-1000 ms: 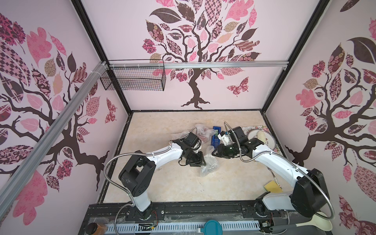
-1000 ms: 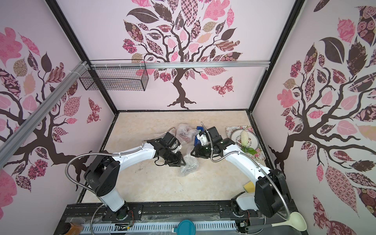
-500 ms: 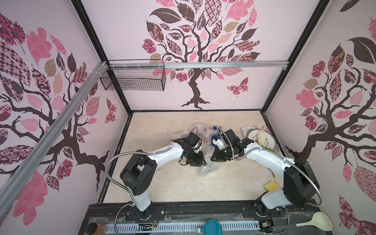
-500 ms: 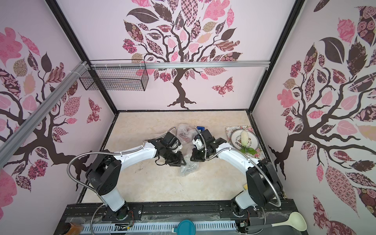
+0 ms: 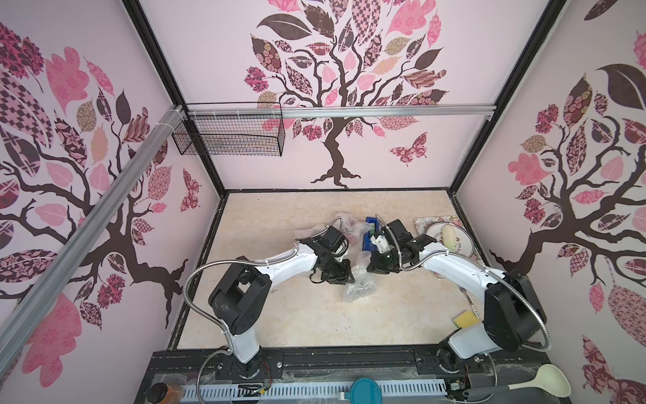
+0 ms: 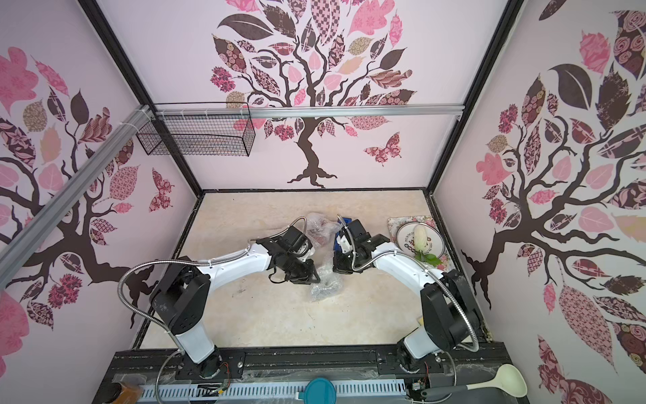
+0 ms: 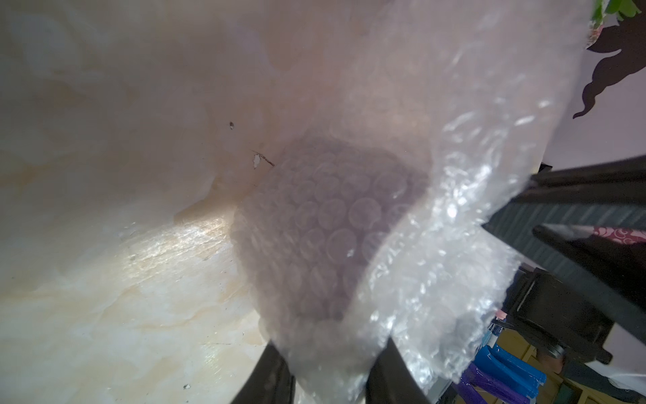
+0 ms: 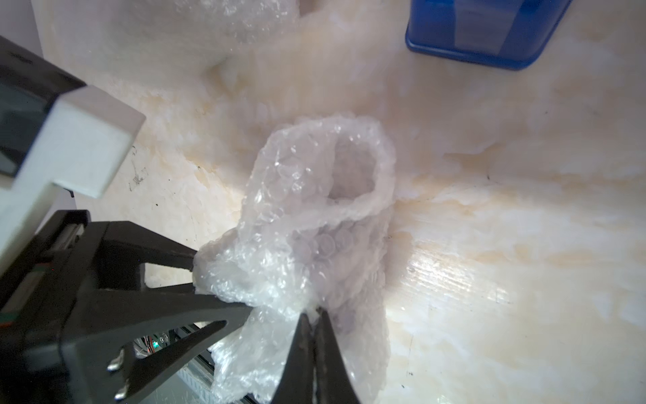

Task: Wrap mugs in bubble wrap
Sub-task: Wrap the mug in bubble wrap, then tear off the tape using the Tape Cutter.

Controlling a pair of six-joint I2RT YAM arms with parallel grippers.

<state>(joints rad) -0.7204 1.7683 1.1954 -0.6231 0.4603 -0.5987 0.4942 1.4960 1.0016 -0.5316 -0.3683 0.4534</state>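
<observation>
Looking down, I see the bubble wrap [image 5: 359, 284] bunched around the mug [image 7: 332, 227], mid-table [image 5: 314, 321]. My right gripper [image 8: 313, 314] pinches one edge tight. My left gripper [image 8: 220, 283] holds another edge, jaws partly apart. The blue tape dispenser [image 8: 482, 31] sits close behind. Wide bare tabletop lies in front.

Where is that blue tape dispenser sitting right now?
In both top views the blue tape dispenser sits mid-table toward the back wall, partly hidden by the right arm, between a bubble-wrapped bundle and the floral plate.
</observation>
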